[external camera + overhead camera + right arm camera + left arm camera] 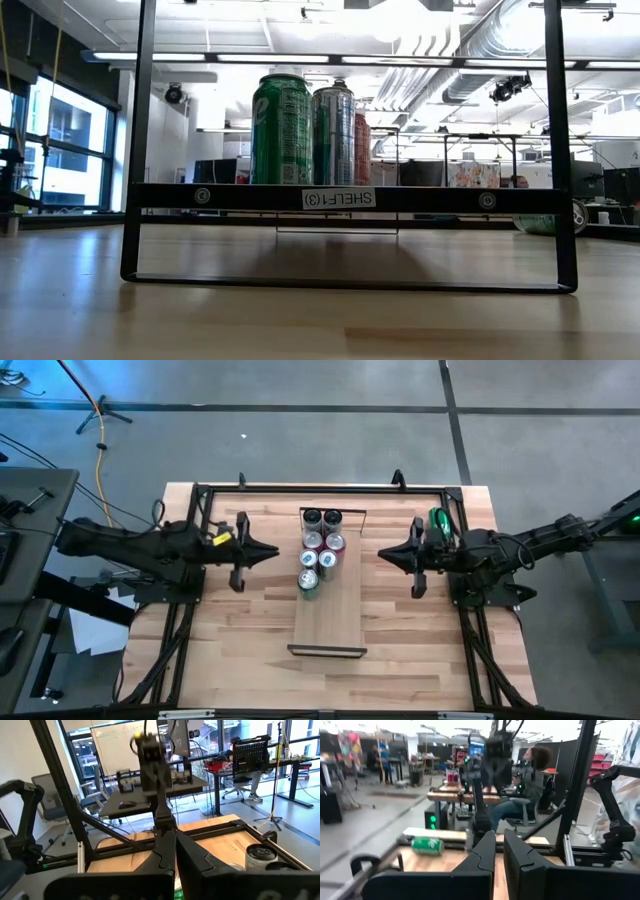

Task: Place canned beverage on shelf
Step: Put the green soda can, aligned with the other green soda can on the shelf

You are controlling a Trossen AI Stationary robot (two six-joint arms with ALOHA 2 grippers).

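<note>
In the low view, the front cans hide those behind. The shelf frame's top is cut off.

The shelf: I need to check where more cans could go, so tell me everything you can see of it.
The shelf is a long, narrow board of pale wood lying in the middle of the table, between the two arms. Thin dark metal frames close its short ends; the near one carries a white label with upside-down lettering. The frames hold the board raised above the tabletop. A cluster of upright cans fills its far half, toward the left edge; the near half is bare. Neither end effector touches it.
</note>
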